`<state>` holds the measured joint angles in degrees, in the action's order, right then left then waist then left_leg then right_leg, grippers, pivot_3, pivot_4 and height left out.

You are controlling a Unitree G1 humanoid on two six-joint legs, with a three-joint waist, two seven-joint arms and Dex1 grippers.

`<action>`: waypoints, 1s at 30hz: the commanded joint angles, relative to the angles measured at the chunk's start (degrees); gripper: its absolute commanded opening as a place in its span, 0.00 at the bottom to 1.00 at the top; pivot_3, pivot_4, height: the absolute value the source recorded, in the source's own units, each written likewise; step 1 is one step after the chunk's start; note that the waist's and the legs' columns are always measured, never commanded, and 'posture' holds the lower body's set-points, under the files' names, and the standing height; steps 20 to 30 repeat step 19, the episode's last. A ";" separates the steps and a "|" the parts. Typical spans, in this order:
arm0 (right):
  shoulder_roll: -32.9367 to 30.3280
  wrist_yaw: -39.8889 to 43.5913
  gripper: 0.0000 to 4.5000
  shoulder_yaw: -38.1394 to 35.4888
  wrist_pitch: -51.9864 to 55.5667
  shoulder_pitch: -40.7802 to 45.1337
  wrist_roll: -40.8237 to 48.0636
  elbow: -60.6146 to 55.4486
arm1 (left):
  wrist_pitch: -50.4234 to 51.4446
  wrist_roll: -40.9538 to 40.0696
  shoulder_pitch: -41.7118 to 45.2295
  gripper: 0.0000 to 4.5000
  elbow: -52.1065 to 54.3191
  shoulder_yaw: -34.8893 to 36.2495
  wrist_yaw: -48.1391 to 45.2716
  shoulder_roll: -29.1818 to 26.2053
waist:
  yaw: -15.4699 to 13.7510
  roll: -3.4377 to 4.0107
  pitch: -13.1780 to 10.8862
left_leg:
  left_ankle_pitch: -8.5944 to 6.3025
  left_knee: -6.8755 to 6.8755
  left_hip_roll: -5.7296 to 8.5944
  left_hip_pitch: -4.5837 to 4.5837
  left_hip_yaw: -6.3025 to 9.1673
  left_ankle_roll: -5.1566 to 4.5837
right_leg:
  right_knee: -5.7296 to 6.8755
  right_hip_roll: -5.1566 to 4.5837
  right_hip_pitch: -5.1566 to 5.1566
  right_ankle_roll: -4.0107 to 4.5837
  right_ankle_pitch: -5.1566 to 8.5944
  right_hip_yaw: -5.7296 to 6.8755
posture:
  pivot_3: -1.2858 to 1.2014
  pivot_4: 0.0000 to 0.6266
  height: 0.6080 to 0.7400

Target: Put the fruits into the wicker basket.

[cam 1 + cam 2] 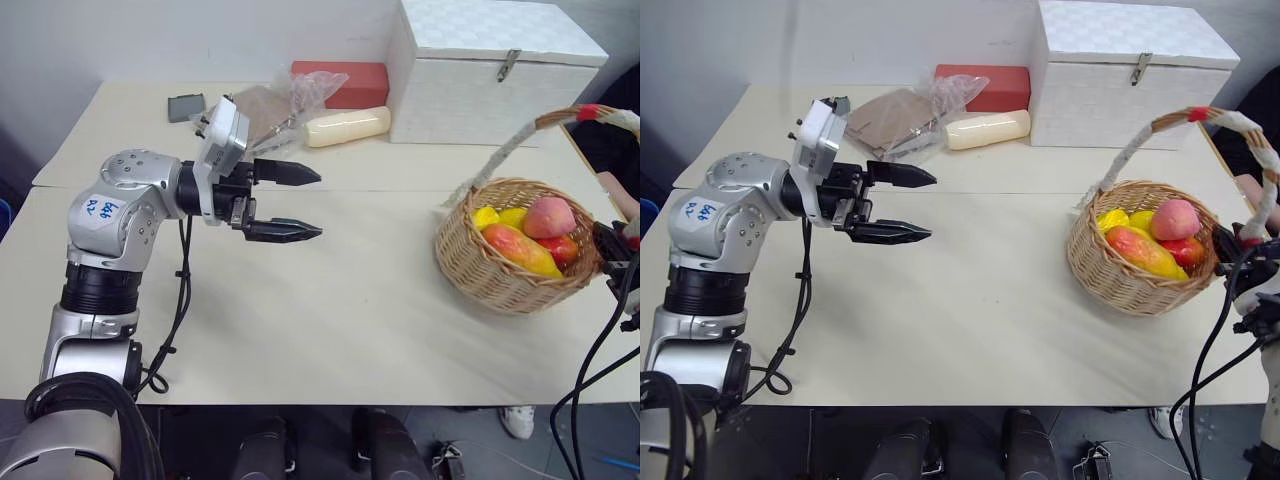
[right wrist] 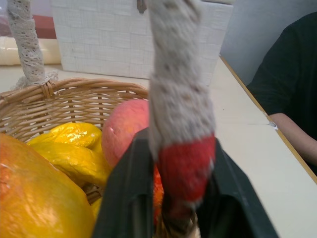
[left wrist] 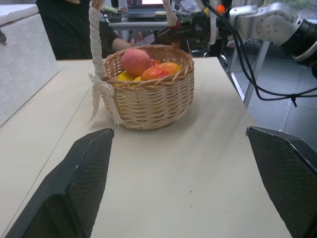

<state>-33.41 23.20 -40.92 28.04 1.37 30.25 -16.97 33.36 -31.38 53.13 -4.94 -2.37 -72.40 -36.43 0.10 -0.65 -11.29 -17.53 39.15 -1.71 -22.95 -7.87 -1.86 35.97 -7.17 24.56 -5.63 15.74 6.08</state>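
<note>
Sitting in the wicker basket (image 1: 500, 262) at the table's (image 1: 330, 330) right end are the peach (image 1: 549, 216) and mangoes (image 1: 522, 249); right gripper (image 2: 173, 198) straddles its handle (image 2: 179, 94), grip uncertain; left gripper (image 1: 296, 202) hovers well apart, jaws wide.

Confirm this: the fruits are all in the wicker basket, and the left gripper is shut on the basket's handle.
Wrong gripper. The left gripper hangs open over bare table. In the right wrist view it is the right gripper whose fingers flank the handle of the wicker basket. The fruits are inside.
</note>
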 commanded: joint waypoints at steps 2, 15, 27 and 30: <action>-1.00 1.64 0.63 -7.28 0.91 -6.00 4.76 -5.55 | -0.20 -0.49 1.19 1.00 -0.28 0.85 -1.27 -0.36 | -0.30 0.02 0.00 | 0.00 0.00 0.02 -0.02 0.00 -0.01 | 0.00 -0.02 0.00 0.00 0.00 0.00 | 0.52 0.24 1.00; -16.86 37.31 0.99 -50.72 22.19 -48.72 32.24 0.17 | -6.07 1.76 4.14 1.00 -8.24 0.54 -6.34 0.58 | -1.19 -0.35 0.15 | -0.66 -0.07 -0.12 0.83 0.20 -0.55 | -0.66 -0.02 -1.06 0.05 -0.02 0.13 | 0.52 0.24 1.00; -15.80 36.90 0.99 -49.97 21.67 -48.02 32.40 -1.18 | -5.22 1.09 4.71 1.00 -7.87 0.65 -6.69 1.86 | -1.25 -0.27 0.19 | -0.70 -0.12 -0.15 0.76 0.25 -0.51 | -0.89 -0.37 -1.06 0.14 -0.07 -0.08 | 0.52 0.24 1.00; -15.80 36.90 0.99 -49.97 21.67 -48.02 32.40 -1.18 | -5.22 1.09 4.71 1.00 -7.87 0.65 -6.69 1.86 | -1.25 -0.27 0.19 | -0.70 -0.12 -0.15 0.76 0.25 -0.51 | -0.89 -0.37 -1.06 0.14 -0.07 -0.08 | 0.52 0.24 1.00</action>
